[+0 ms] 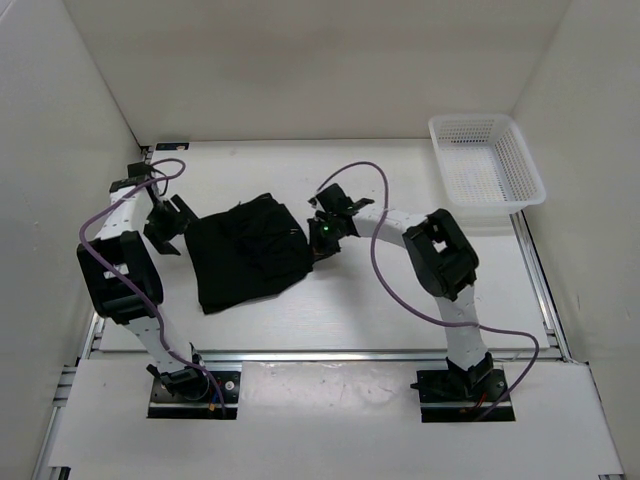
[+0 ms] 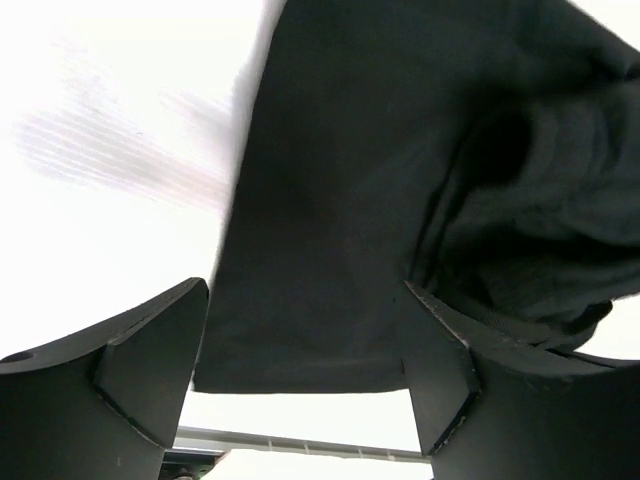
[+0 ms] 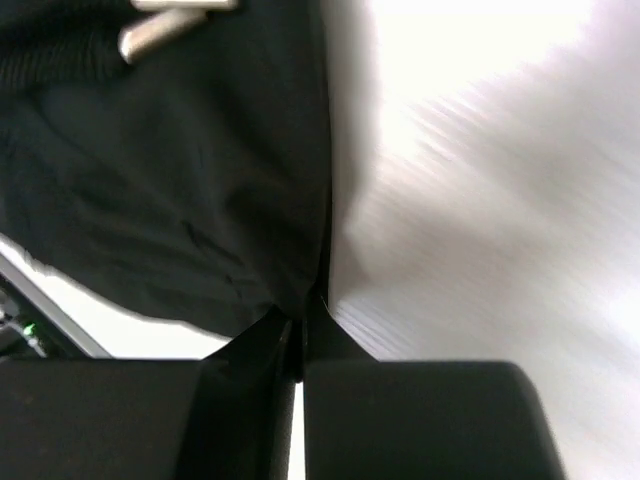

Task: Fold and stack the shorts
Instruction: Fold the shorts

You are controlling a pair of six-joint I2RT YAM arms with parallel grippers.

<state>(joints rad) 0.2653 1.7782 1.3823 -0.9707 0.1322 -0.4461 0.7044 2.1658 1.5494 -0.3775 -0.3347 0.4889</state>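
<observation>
Pinching the shorts (image 1: 245, 255) by one edge for folding, the right end effector (image 3: 300, 322) was clamped; the left end effector (image 2: 305, 295) gaped.

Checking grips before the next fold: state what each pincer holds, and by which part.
The right pincer is shut on the shorts, pinching their side edge. The left pincer is open over them, holding nothing.

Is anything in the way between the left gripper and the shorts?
No, nothing visible. The open left gripper sits right at the left edge of the shorts. The right gripper is shut on the opposite edge.
</observation>
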